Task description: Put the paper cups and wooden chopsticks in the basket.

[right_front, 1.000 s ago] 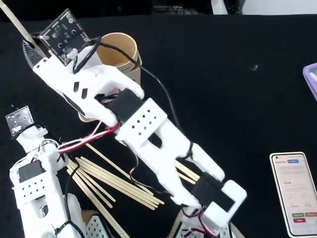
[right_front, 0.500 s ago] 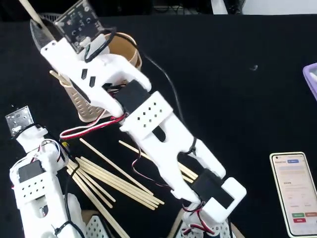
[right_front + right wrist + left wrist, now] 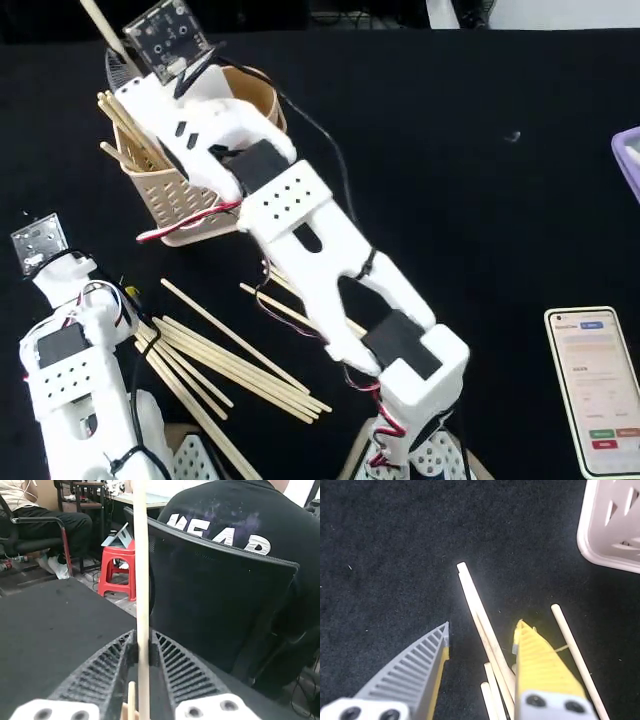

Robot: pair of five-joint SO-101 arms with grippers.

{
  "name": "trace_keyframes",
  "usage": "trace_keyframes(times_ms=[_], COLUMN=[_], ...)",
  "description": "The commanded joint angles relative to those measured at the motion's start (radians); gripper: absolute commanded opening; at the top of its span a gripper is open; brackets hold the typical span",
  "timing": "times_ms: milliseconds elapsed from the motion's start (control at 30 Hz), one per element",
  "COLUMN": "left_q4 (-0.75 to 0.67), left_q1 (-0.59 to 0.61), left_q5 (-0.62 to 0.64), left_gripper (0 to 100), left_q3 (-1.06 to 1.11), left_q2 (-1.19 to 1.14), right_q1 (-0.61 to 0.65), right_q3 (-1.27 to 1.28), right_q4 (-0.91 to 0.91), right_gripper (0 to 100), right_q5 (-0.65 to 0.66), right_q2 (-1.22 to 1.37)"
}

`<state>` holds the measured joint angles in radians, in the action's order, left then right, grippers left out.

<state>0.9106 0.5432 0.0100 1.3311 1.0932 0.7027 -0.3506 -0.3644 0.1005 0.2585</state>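
clearly the right gripper [image 3: 142,652] is clamped on one wooden chopstick [image 3: 142,555], pinching it low on its length so that most of the stick stands up past the jaws. in the high view this arm lies across the basket [image 3: 170,205], which stands at the far left of the black table [image 3: 480,200]. a paper cup [image 3: 258,95] appears to sit in the basket, and a sheaf of chopsticks [image 3: 122,125] leans out of its corner. the left gripper [image 3: 482,625] hovers with its jaws apart over the loose chopsticks [image 3: 235,365], which lie fanned on the table near that arm's base, a few stick ends between the jaws.

the sticks look light, stiff and thin, and smooth enough to swivel in a pinch. i judge that a hold near the middle would keep one level, while an end hold suits dropping it upright into the basket. lying flat and touching, they may come up in pairs. the cup looks light and crushable, best taken gently at the rim.
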Motion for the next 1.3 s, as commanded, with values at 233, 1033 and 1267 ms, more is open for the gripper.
trace_keyframes(times_ms=[233, 1033, 1267], left_q4=[-0.014, -0.014, -0.014], left_q1=[-0.001, -0.001, -0.001], left_q5=[0.005, 0.005, 0.005], left_gripper=[22, 22, 22], left_q3=[-0.004, -0.004, -0.002], left_q2=[0.011, 0.011, 0.011], right_q1=[0.023, 0.009, -0.044], right_q3=[-0.101, -0.027, 0.467], right_q4=[-0.465, -1.382, -1.194], right_gripper=[25.3, 16.5, 16.3], right_q5=[-0.005, 0.124, 0.181], right_q2=[-0.114, -0.549, -0.743])
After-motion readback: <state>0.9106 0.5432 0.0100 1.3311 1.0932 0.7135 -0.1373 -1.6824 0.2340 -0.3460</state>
